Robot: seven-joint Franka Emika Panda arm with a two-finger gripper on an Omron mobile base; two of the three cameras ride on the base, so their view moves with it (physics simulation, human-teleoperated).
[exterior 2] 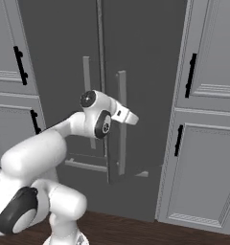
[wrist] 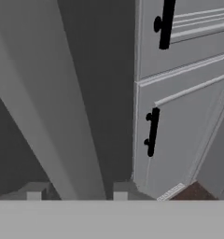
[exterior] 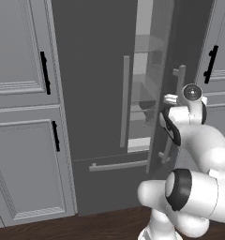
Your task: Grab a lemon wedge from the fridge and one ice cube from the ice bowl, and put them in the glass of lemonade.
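Dark grey fridge (exterior: 93,93); light grey cabinets (exterior: 20,117).

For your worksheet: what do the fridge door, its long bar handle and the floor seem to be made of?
Fridge: probably painted or brushed metal, going by its flat, dark grey, matte face. Bar handle: likely lighter metal, a smooth pale grey with a soft sheen. Floor: looks like dark wood, reddish-brown with faint plank-like streaks.

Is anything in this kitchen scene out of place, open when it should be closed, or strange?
Only the fridge: its right door stands partly ajar, showing shelves inside. The gripper straddles that door's handle. Nothing looks spilled or damaged.
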